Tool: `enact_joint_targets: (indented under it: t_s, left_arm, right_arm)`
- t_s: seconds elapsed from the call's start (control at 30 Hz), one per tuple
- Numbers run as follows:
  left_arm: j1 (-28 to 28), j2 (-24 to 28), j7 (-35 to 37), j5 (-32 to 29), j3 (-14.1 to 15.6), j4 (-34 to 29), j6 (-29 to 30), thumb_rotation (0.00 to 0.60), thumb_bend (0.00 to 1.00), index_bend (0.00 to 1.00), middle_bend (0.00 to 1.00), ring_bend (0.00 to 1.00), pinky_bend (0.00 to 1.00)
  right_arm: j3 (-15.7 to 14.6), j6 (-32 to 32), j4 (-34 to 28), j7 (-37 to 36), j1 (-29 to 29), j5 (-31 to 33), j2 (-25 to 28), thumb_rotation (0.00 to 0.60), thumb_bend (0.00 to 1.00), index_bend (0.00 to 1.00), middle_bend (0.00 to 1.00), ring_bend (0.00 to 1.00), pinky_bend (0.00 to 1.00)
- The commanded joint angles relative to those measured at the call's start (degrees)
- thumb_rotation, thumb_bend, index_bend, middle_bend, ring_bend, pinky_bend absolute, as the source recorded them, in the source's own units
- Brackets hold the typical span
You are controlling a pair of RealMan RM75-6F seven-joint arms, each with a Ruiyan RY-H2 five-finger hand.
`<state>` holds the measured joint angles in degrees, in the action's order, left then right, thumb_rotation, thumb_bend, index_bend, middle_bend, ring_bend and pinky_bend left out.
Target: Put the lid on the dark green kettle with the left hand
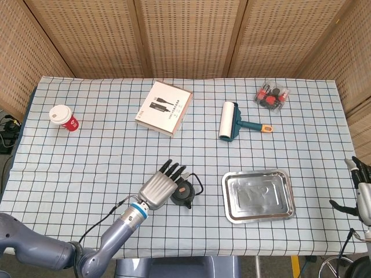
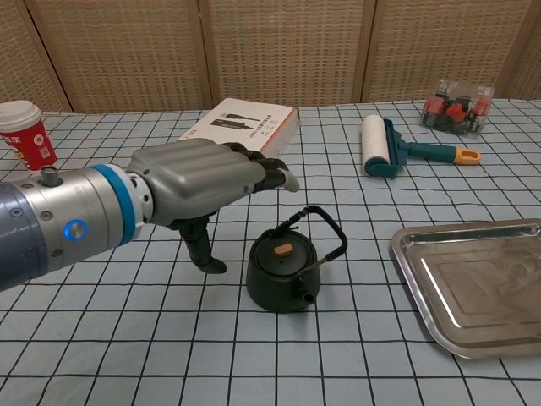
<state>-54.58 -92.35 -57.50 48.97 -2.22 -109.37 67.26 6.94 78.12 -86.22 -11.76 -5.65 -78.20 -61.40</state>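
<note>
Fingers (image 2: pixel 258 173) spread and empty on the left hand (image 2: pixel 199 182), hovering just left of the dark green kettle (image 2: pixel 286 275). The round dark lid with its brown knob (image 2: pixel 284 250) sits on the kettle, on the checked table (image 2: pixel 101 338). Right hand (image 1: pixel 362 188) at the far right edge, fingers apart, holding nothing.

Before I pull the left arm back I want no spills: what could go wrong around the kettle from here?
The left hand hangs open just left of the dark green kettle, thumb pointing down near its side; a sideways swing could nudge it. The wire handle stands up near the fingertips and could snag. The lid looks seated, but a knock might shift it.
</note>
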Motion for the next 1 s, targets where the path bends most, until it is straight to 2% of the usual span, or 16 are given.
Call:
enact_joint_targets:
  t_s: [0.03,0.23,0.47,0.73,0.87,1.0]
  left_arm:
    - [1.6,2.1,0.0,1.6,2.1,-1.7,1.6,0.600,0.21,0.00,0.00,0.00,0.00]
    - [8.3,5.6,3.0,8.9,7.7,-1.8,9.9,0.600,0.20,0.00,0.00,0.00,0.00]
    - [19.4,9.0,12.7,18.5,13.9,3.9,20.7,0.600,0.20,0.00,0.00,0.00,0.00]
    - [27.9,12.8,23.5,22.8,16.8,9.0,27.2,0.600,0.20,0.00,0.00,0.00,0.00]
    - [31.3,14.5,29.0,24.4,17.3,11.6,28.8,0.600,0.20,0.00,0.00,0.00,0.00]
    - [33.6,15.7,31.5,25.4,17.2,12.9,29.9,0.600,0.20,0.00,0.00,0.00,0.00]
  right_arm:
    - [0.0,0.0,-0.1,0.1,0.0,0.0,0.1,0.600,0.03,0.02,0.00,0.00,0.00]
    - [-0.3,0.0,-0.5,1.3,0.0,-0.1,0.1,0.600,0.03,0.02,0.00,0.00,0.00]
    - [-1.0,0.8,-1.4,4.5,0.0,-1.4,-0.8,0.600,0.03,0.02,0.00,0.00,0.00]
    - [-1.9,1.8,-2.4,8.7,0.0,-3.2,-1.7,0.600,0.03,0.02,0.00,0.00,0.00]
    - [-2.2,2.7,-3.1,10.7,0.1,-4.0,-2.2,0.600,0.03,0.02,0.00,0.00,0.00]
    - [-2.3,3.3,-3.6,11.7,0.3,-4.3,-2.3,0.600,0.03,0.02,0.00,0.00,0.00]
